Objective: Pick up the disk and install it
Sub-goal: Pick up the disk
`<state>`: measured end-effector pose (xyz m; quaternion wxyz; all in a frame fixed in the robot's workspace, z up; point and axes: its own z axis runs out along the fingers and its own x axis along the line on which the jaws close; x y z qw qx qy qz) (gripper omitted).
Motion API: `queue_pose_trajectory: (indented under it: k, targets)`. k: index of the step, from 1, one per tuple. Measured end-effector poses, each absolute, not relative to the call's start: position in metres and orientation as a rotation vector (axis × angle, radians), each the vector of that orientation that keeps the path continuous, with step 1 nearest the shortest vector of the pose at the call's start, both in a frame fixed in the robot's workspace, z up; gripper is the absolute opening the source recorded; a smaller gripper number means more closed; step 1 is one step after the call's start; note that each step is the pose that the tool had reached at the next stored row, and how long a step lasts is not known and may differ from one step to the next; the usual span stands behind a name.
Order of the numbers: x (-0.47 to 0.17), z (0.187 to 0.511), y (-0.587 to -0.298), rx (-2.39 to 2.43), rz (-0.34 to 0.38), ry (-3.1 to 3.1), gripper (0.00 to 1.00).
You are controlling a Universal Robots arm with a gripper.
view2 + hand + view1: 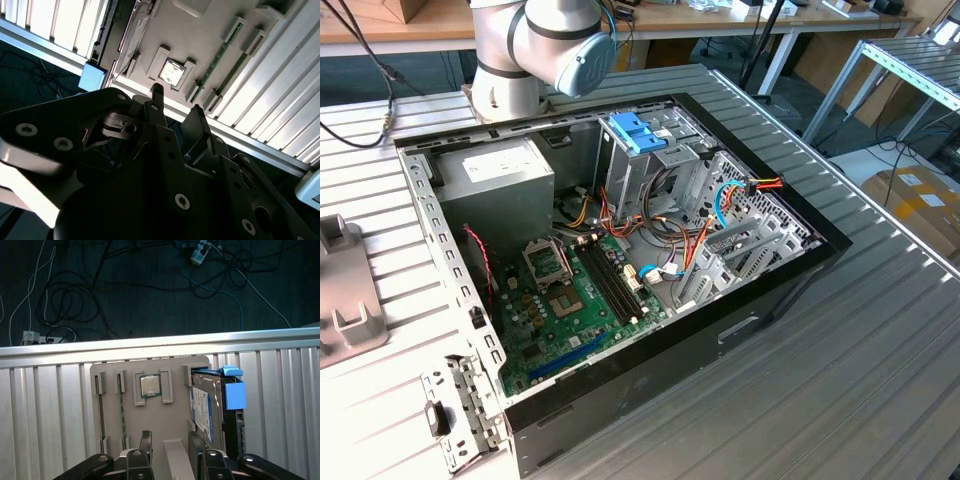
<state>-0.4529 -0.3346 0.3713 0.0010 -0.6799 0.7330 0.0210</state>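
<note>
gripper [169, 437] spread, empty, above grey holder [175, 367] on counter [50, 410] | disk [204, 407] stands on edge in holder's end slot, blue clip [234, 395] on its side | probably upright so its flat faces can be pinched | not yet grasped

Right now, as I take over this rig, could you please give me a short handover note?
Gripper: open and empty, poised by the grey holder, clear of the disk.
Disk: standing on edge in the holder's end slot, with its blue mounting pieces on; not gripped.
Computer case: lying open on the table in the exterior view.
Done: nothing that shows.
Left: the pick-up and the install.
</note>
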Motion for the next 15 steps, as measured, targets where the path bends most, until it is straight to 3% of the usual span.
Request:
queue_pose_trajectory:
  k: [15]
  targets:
    - [-0.4529,0.3713,-0.3346,-2.136,0.062,2.303,0.42]
